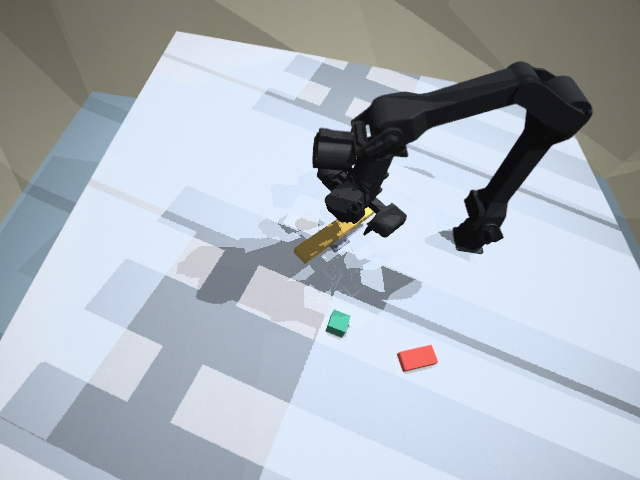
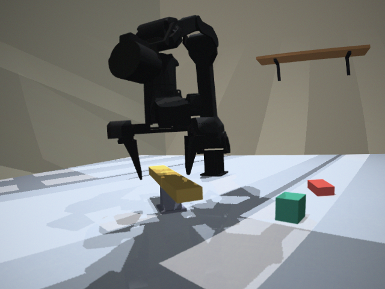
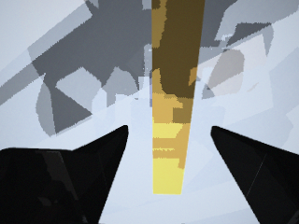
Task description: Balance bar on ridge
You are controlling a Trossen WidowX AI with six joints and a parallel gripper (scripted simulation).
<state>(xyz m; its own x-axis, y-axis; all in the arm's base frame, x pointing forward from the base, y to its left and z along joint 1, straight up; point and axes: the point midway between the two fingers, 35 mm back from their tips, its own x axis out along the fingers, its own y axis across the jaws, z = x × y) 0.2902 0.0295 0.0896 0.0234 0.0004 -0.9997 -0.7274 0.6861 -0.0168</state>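
We see the gripper [image 2: 163, 175] spread wide, holding nothing, one finger [image 2: 135, 160] on each side of the bar's near end, both clear of it. The bar [image 2: 175, 185] lies between the fingers and extends away from the gripper, resting across the ridge [image 2: 166, 201] with both ends off the table [image 2: 62, 205]. Farther out, well apart from the gripper, stand a green cube [image 2: 290, 206] and a red block [image 2: 320, 187].
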